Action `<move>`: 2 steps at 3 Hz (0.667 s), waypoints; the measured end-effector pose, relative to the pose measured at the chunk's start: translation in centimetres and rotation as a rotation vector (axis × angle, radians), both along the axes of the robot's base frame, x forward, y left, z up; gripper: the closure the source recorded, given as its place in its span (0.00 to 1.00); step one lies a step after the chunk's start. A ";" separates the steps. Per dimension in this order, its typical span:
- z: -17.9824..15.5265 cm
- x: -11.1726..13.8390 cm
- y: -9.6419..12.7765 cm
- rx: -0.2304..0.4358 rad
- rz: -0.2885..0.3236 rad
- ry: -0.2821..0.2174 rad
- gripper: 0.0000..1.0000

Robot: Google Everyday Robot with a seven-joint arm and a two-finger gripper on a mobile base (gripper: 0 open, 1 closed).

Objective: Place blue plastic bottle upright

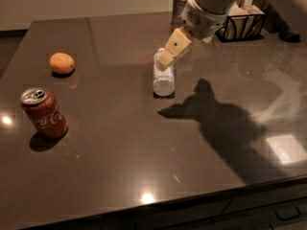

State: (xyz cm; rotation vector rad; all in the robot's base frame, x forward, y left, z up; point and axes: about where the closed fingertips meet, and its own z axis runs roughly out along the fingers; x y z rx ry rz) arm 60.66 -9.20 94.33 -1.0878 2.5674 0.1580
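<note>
Lower left: red Coca-Cola can (pixel 43 113) upright on the dark table (pixel 120 171), with an orange (pixel 62 63) farther back at left. Frame centre: blue plastic bottle (pixel 163 80) lies on its side, far end under the gripper (pixel 166 59); whether the gripper is open or closed, cannot tell. Top edge: a cup (pixel 178 11) filled with white items, and a black wire basket (pixel 244 25) holding boxy packets.

The gripper (pixel 169 56) partly covers the blue plastic bottle (pixel 163 79) at its cap; the top edge crops the arm (pixel 211 8).
</note>
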 end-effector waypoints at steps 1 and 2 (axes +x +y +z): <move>-1.5 2.9 2.3 0.043 -0.137 0.013 0.00; -3.1 5.5 3.2 0.048 -0.270 0.043 0.00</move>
